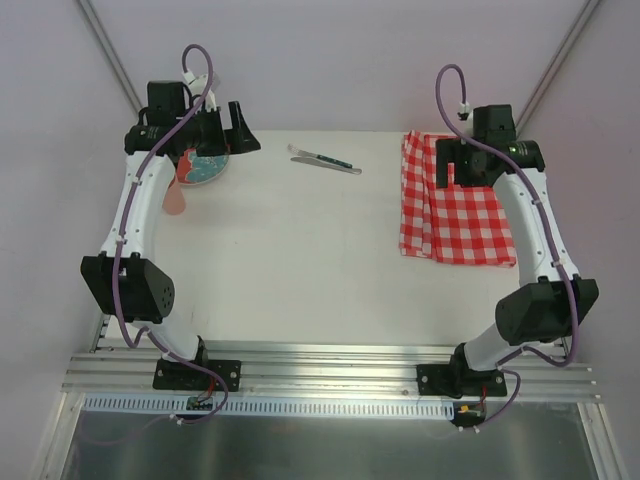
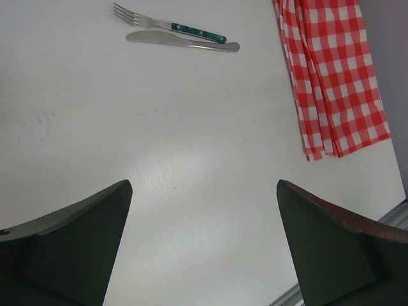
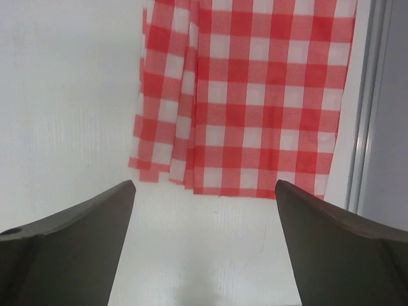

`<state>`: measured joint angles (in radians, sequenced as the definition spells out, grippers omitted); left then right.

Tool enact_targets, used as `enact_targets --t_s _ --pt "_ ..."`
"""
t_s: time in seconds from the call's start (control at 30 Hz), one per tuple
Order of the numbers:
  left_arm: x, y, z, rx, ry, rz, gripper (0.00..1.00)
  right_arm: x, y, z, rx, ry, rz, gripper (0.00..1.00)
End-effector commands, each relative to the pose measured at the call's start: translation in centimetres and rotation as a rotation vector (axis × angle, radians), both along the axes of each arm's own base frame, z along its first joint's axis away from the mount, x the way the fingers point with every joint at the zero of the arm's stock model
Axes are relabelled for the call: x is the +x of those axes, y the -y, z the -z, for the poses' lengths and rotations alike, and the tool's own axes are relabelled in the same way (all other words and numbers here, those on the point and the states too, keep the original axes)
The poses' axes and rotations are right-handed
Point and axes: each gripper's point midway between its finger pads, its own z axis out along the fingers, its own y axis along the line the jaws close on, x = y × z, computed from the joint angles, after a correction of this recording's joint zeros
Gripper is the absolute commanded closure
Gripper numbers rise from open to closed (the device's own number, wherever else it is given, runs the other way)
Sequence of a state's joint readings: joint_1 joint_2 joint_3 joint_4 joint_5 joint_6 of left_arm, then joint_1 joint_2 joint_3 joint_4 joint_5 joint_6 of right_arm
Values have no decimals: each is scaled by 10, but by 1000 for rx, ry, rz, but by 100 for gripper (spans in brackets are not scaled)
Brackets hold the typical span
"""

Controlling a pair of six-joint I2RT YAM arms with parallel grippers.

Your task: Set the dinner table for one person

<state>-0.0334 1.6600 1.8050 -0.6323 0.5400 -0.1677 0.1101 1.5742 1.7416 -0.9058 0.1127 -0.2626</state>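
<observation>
The dinner table (image 1: 300, 260) is an off-white top with an aluminium rail (image 1: 330, 365) along its near edge. A fork (image 2: 169, 25) with a green handle and a knife (image 2: 182, 41) lie side by side at the far middle. A folded red-and-white checked cloth (image 1: 455, 200) lies at the far right. A patterned plate (image 1: 205, 168) and a pink cup (image 1: 174, 200) sit at the far left, partly hidden by my left arm. My left gripper (image 2: 203, 185) hangs open above bare tabletop, holding nothing. My right gripper (image 3: 204, 183) is open and empty over the cloth.
White walls with diagonal struts (image 1: 110, 55) enclose the table on three sides. A metal rail (image 3: 366, 127) runs along the table's right edge beside the cloth. Both arm bases (image 1: 197, 375) are bolted to the near rail.
</observation>
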Motion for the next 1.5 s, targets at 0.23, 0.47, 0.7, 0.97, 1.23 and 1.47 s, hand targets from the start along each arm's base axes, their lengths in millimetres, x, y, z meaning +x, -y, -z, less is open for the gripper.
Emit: enact_targets --t_s 0.23,0.47,0.7,0.97,1.23,1.47 --pt "8 16 44 54 -75 40 1 45 -6 119 -172 -270 -259 3" --pt "11 27 36 198 22 158 1 70 -61 125 76 -283 -454 3" --pt "-19 18 27 239 47 153 1 74 -88 160 206 -359 -479 3" --pt "-26 5 30 302 40 130 1 75 -108 188 325 -443 -511 3" --pt "-27 5 52 298 -32 125 1 75 -95 218 322 -498 -456 3" --pt "-25 4 42 297 -12 109 1 38 -122 217 453 -603 -491 3"
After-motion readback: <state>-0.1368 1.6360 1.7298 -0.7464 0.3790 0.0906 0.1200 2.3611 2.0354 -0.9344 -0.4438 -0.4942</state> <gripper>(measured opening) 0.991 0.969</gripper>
